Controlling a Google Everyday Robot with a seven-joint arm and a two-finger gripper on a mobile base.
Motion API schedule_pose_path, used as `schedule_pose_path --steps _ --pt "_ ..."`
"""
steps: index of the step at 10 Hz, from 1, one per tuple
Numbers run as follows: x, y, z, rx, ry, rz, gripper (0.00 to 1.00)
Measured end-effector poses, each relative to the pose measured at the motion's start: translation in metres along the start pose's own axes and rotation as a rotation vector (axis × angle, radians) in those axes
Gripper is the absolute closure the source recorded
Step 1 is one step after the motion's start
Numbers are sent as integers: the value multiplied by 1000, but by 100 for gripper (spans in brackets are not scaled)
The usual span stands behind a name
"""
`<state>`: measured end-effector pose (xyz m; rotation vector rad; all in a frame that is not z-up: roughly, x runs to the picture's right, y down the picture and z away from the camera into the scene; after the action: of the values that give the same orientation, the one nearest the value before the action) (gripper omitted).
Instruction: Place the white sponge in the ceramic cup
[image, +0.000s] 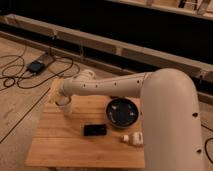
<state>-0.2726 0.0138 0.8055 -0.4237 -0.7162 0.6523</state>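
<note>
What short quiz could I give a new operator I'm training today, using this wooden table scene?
1. True or false: the dark plate sits at the table's far left corner.
2. Where is the hand?
A. Over the ceramic cup
B. Over the black device
C. Off the table
3. Fill in: the small white bottle-like object lies nearest the ____.

Key: 1 false, it is right of centre. 2 A. 3 dark plate. The white sponge is visible.
</note>
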Motion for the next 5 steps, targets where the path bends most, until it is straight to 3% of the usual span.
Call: schedule_pose_path --steps 5 --pt "-2 -44 -19 66 -41 72 20"
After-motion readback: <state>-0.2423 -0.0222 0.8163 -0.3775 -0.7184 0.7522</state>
